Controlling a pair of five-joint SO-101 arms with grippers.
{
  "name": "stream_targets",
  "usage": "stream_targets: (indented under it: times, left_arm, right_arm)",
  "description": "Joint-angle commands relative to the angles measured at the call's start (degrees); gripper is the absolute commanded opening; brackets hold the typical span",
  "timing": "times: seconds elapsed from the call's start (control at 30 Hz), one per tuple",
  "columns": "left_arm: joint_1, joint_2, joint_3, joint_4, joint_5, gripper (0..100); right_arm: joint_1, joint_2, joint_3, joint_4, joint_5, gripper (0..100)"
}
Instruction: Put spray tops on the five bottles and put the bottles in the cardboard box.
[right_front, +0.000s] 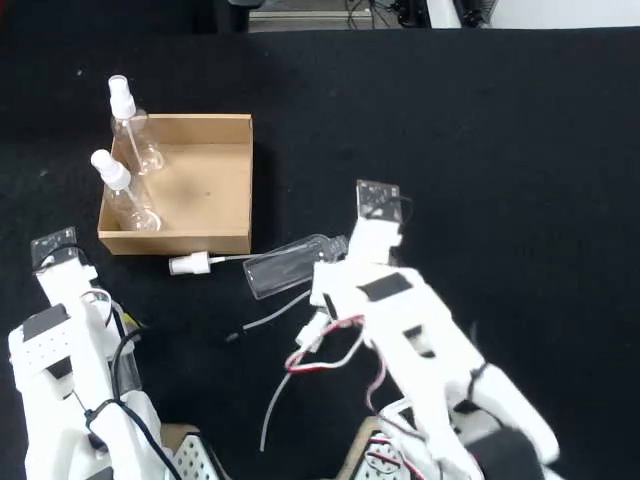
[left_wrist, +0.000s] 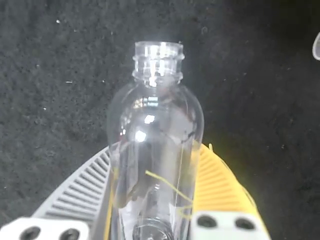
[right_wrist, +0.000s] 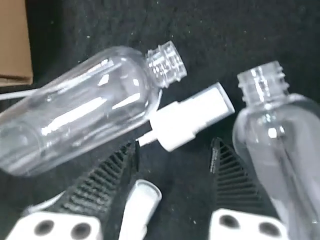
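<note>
The left tool (left_wrist: 156, 152) grips an uncapped bottle (left_wrist: 155, 115). The right tool (right_wrist: 174, 149) gapes wide over a spray top (right_wrist: 187, 120) beside a lying bottle (right_wrist: 85, 110), just outside the cardboard box (right_front: 205, 185), which holds two capped bottles (right_front: 130, 130) (right_front: 125, 195).

Left gripper (left_wrist: 155, 170) tight around a bottle (left_wrist: 156, 110), right gripper (right_wrist: 175, 150) agape

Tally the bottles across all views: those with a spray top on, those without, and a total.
Bottles with a spray top on: 2, rear bottle and front bottle, standing in the cardboard box.
Bottles without: 3, held bottle in the left pincer, lying bottle, bare bottle beside the right pincer.
Total: 5
</note>
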Motion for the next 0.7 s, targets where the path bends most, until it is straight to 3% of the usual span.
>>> stream_targets:
  times: [0.0, 0.33, 0.47, 0.53, 0.6, 0.67]
  left_arm:
    - [0.7, -0.8, 2.0, -3.3, 1.1, 3]
    - [0.5, -0.8, 3.6, -5.5, 1.0, 3]
    - [0.6, -0.8, 3.6, -5.6, 1.0, 3]
    - [0.4, -0.8, 3.6, -5.6, 1.0, 3]
    - [0.5, -0.8, 3.6, -5.7, 1.0, 3]
    - [0.6, -0.8, 3.6, -5.7, 1.0, 3]
  right_arm:
    - [1.0, 5.1, -7.3, -1.1, -3.8, 20.5]
    - [1.8, 18.0, -14.4, -1.1, -5.7, 20.4]
    - [5.4, 18.9, -14.5, -1.0, -5.5, 8.4]
    - [6.8, 18.9, -14.7, -1.2, -1.8, 0.7]
    - [6.9, 18.9, -14.8, -0.4, 3.5, 2.1]
    - [6.9, 18.9, -15.3, 1.5, 4.1, 1.1]
